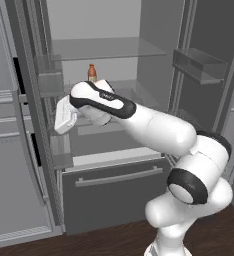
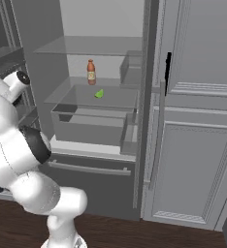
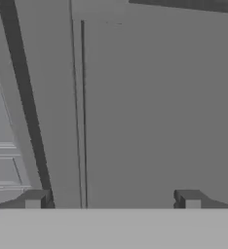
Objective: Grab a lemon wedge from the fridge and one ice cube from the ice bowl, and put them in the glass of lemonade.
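1. The fridge (image 1: 114, 165) stands with both doors swung open, its glass shelves (image 1: 106, 47) and lower drawer front exposed, in the left base view.
2. The right base view shows what the arm hides from the left: the lemon wedge (image 2: 99, 94), a small green piece, lies on the middle glass shelf, just in front and to the right of an orange bottle (image 2: 90, 71) standing at the back.
3. In the left base view the bottle (image 1: 92, 73) peeks above the arm's wrist, the shelf area in front of it covered by the arm.
4. The white arm reaches from the lower right up and left into the fridge opening, forearm roughly level, hand turned toward the left door's inner side.
5. The hand view faces flat grey panelling at close range; the gripper (image 3: 111, 199) shows 2 dark fingertips (image 3: 35, 199) spread wide apart, nothing between them.
6. The wedge lies well apart from the hand, untouched.
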